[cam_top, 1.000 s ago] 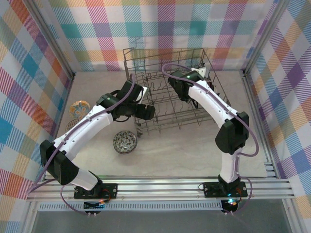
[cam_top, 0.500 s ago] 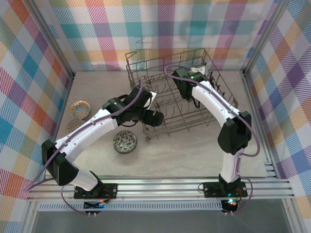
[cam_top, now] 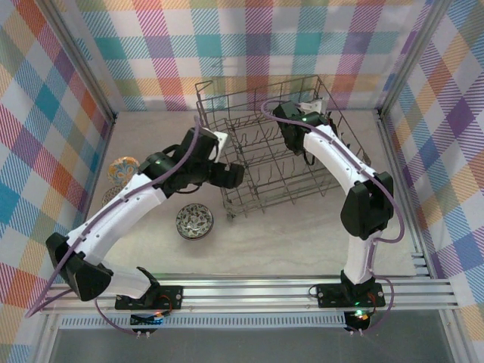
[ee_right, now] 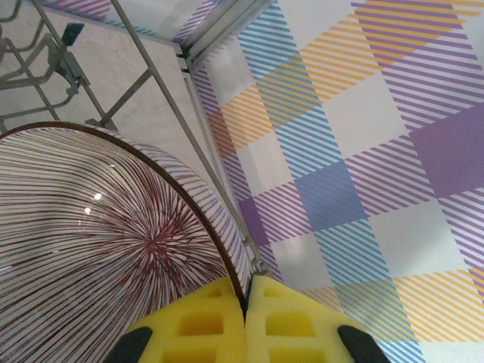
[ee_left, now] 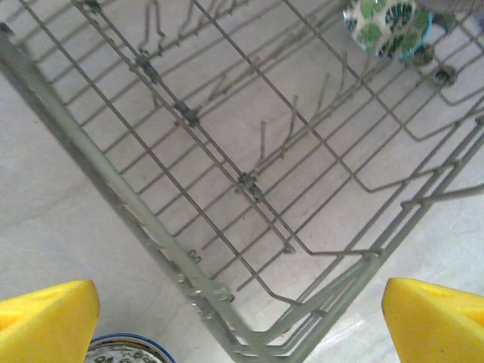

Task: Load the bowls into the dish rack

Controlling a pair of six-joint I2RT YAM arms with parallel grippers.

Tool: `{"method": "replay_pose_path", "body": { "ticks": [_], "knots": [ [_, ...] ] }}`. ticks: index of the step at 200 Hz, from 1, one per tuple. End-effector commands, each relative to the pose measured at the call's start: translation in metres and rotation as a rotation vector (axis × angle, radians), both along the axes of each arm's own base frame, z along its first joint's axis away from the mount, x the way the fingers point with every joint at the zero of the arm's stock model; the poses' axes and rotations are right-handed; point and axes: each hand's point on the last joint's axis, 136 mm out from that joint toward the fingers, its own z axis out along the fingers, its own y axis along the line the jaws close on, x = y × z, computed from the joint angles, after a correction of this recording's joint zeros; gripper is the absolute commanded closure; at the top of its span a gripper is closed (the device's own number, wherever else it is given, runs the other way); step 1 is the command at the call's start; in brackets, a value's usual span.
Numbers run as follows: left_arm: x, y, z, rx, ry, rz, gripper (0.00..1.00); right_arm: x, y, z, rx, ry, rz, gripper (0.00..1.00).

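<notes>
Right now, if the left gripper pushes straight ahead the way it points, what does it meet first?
Most likely the dish rack: its near corner wires sit right ahead of the left gripper, whose jaws are open. Depth is hard to judge from the wrist view, so advance slowly.

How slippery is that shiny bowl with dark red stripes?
Probably slippery: the shiny bowl with dark red stripes shows glossy highlights. Likely stiff and breakable, like glazed ceramic. Pinched at its rim by the right gripper, it might swing.
</notes>
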Motion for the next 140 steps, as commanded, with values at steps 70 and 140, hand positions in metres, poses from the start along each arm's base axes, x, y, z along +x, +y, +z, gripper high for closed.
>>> {"method": "replay_pose_path", "body": {
  "ticks": [70,140],
  "knots": [
    [0.017,0.053,-0.010,-0.052,0.031,0.121,0.03,0.022,0.003,-0.010,-0.102,0.009,-0.010,1.00],
    [0.021,0.072,-0.016,-0.068,0.039,0.164,0.03,0.017,0.008,-0.013,-0.144,0.006,-0.023,1.00]
  ]
}}
